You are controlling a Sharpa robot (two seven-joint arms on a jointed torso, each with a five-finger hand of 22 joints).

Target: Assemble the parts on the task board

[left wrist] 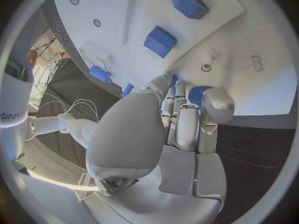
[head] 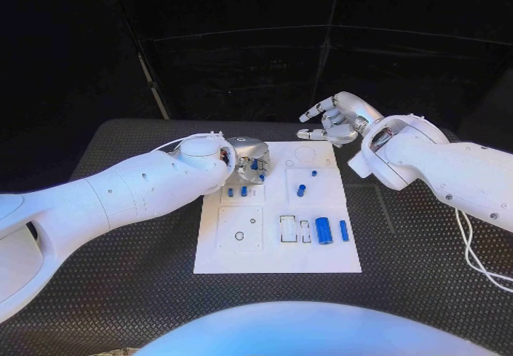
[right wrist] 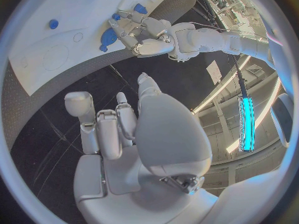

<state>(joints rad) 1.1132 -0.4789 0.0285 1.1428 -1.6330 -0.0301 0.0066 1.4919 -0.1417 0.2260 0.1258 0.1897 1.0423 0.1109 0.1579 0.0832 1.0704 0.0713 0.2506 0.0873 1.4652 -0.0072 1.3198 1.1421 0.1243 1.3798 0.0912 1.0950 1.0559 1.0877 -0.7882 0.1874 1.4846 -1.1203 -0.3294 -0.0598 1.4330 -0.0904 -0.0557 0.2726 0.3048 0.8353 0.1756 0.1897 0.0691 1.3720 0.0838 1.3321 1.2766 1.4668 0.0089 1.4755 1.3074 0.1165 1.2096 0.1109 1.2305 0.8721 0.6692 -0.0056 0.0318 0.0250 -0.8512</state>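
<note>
Over the far-left part of the task board (head: 276, 259) my left hand (head: 248, 158) hangs low, fingers (left wrist: 167, 92) curled in around a small blue part (left wrist: 198, 93). From the wrist view the part sits between my thumb and the other fingers, touching the board or just above it; I cannot tell which. So I judge that hand to be grasping the part, with its seating not yet done.

My right hand (head: 336, 119) floats beyond the board's far-right corner, above the black bench (head: 107, 297), well clear of everything, fingers half-curled and holding nothing.

Other blue parts wait on the board: two small ones (head: 236, 191) just nearer me than my left hand, another (head: 302, 190) toward the board's middle, and two long cylinders (head: 324, 231) lying side by side near its right edge.

To do this step well, I would keep the pinch light and steady, bring the part upright over its socket, and let it settle before loosening my fingers. My own hand hides the socket in the head view, so the wrist camera is my better guide. A tilted part could jam or skid off across the board; small corrections suit better than pushing.
</note>
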